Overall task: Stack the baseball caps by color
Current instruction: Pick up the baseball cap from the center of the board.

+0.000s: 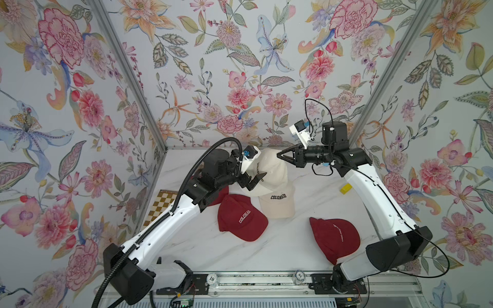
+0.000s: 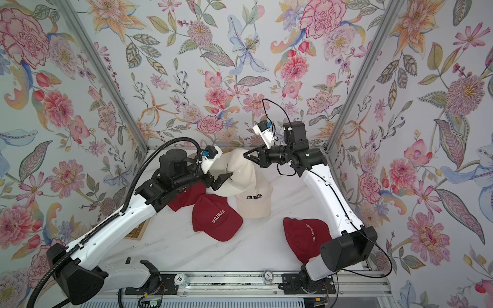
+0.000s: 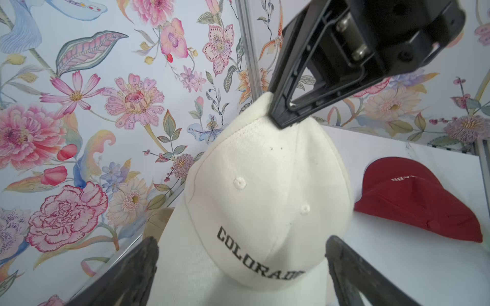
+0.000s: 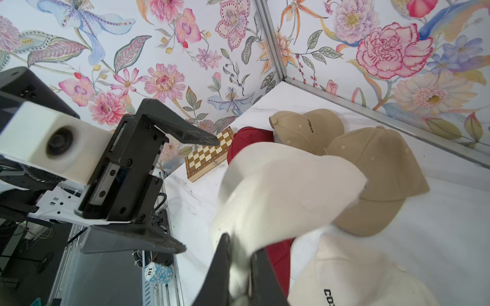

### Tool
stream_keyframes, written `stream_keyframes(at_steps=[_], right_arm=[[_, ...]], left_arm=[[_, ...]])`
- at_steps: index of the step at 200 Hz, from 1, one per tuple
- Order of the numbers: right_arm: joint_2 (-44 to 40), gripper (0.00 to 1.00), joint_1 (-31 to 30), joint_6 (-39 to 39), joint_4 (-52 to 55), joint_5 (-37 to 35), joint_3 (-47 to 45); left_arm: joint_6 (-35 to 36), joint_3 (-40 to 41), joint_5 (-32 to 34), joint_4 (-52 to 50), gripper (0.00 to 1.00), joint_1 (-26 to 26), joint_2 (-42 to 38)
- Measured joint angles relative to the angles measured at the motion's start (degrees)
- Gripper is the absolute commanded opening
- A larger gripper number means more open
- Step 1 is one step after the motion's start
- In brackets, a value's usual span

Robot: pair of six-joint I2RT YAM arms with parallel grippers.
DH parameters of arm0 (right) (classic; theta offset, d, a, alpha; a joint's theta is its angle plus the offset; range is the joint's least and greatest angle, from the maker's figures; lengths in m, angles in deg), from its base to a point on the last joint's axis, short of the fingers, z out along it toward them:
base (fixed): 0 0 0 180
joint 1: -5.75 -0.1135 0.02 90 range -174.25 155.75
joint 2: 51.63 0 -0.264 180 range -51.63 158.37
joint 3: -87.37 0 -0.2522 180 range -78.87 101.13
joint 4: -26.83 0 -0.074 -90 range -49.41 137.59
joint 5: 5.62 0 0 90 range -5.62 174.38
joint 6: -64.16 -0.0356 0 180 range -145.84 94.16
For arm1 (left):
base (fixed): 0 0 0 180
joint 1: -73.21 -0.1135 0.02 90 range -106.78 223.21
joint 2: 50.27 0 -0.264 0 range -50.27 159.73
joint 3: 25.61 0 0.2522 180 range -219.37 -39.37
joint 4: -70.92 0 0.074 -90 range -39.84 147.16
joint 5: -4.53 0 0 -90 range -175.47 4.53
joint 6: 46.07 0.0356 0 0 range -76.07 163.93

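Raised cream cloth cap (image 1: 269, 169) hangs from clenched right claw (image 1: 278, 155); left claw (image 1: 256, 181) released, just left; second cream cloth cap (image 1: 278, 206) below, nearer.

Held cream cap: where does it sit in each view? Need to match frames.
Top view: held cream cap at centre frame.
Top view: centre frame too.
Left wrist: fills the middle, front toward camera.
Right wrist: blurred, mid-frame.
Shared landmark: right tool pinching the cap.
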Motion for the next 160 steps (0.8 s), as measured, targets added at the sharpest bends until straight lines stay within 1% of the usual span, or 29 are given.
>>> stream_keyframes(at_steps=[29,60,80,125,160], right_arm=[[0.0,0.0,-0.13,2.1,3.13,-1.03,0.35],[0.5,0.0,-1.4,4.31,5.84,-1.86,1.18],[0.98,0.0,-2.21,6.32,7.23,-2.23,1.9],[2.75,0.0,-2.82,9.14,9.49,-3.39,3.45],[4.7,0.0,-3.65,11.69,10.71,-3.45,4.92]], left_arm=[[6.21,0.0,-2.45,-0.28,1.0,0.0,2.08],[9.73,-0.96,-6.64,0.09,1.0,0.0,4.0],[11.98,-3.56,-9.22,-0.46,1.0,0.0,6.56],[16.65,-12.63,-14.67,-5.88,1.0,0.0,13.16],[18.47,-14.25,-16.35,-8.46,1.0,0.0,15.96]])
